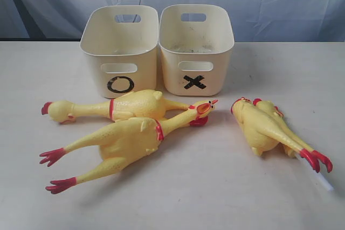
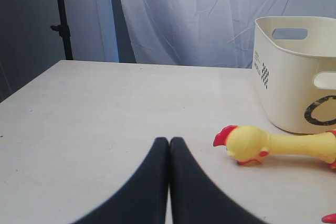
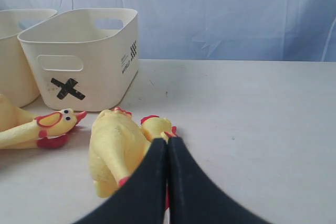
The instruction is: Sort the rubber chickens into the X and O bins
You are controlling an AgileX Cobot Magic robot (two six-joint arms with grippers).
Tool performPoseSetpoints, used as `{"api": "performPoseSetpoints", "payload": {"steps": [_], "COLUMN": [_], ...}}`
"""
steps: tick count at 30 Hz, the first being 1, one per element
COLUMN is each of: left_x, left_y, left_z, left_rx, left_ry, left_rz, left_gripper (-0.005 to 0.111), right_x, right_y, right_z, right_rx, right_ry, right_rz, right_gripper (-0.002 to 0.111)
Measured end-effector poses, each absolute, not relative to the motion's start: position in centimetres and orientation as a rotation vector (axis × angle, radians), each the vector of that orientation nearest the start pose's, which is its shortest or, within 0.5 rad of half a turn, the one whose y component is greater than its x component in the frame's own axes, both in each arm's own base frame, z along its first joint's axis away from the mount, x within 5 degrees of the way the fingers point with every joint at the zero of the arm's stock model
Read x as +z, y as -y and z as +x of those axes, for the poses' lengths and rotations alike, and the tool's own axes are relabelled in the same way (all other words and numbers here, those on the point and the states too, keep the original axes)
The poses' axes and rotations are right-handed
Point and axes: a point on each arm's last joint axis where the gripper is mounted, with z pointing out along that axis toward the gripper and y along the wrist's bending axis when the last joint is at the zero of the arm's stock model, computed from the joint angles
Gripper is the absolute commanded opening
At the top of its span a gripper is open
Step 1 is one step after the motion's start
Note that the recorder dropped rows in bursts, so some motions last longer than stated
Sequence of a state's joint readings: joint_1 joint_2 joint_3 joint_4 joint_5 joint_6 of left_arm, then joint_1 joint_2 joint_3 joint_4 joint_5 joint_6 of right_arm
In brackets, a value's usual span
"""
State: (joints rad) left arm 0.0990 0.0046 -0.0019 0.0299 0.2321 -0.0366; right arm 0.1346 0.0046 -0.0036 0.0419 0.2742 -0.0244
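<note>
Two cream bins stand side by side at the back, the O bin (image 1: pixel 143 76) on the left and the X bin (image 1: pixel 220 76) on the right. Both look empty. In front of the O bin lies a long rubber chicken (image 1: pixel 132 105), head to the left. A second long one (image 1: pixel 126 139) lies diagonally across it, head (image 1: pixel 202 109) near the X bin. Two shorter chickens (image 1: pixel 261 126) lie together at the right. Neither gripper shows in the exterior view. My left gripper (image 2: pixel 169 141) is shut and empty over bare table beside a chicken head (image 2: pixel 244 144). My right gripper (image 3: pixel 168 141) is shut and empty well above the table, short of the shorter chickens (image 3: pixel 113 148).
A pale curtain hangs behind the light table (image 1: pixel 178 197). A dark stand pole (image 2: pixel 62 17) rises past the table's far corner in the left wrist view. The O bin is well ahead of that gripper, to its right, and the X bin (image 3: pixel 105 74) stands ahead of the right gripper.
</note>
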Motion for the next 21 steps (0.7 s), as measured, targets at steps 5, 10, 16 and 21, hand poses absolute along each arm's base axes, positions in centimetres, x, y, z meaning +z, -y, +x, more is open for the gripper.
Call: {"api": "performPoseSetpoints", "payload": {"steps": [5, 10, 16, 21], "left_x": [19.25, 19.25, 19.25, 19.25], "left_y": [-0.61, -0.61, -0.61, -0.61], "left_z": [5.54, 5.54, 5.54, 5.54], "left_rx": [0.074, 0.074, 0.074, 0.074], "left_ry": [-1.716, -1.716, -1.716, -1.716], "left_rz": [-0.097, -0.097, -0.097, -0.097], "left_gripper": [0.0, 0.0, 0.0, 0.0], "right_x": [18.93, 18.95, 19.27, 19.54], "right_y": [-0.84, -0.84, -0.85, -0.9], "right_z": [5.44, 5.45, 5.5, 5.53], "right_rx": [0.12, 0.12, 0.125, 0.152], "right_ry": [-1.756, -1.754, -1.719, -1.691], "right_rz": [-0.113, -0.112, -0.106, -0.083], "right_gripper": [0.0, 0.0, 0.0, 0.0]}}
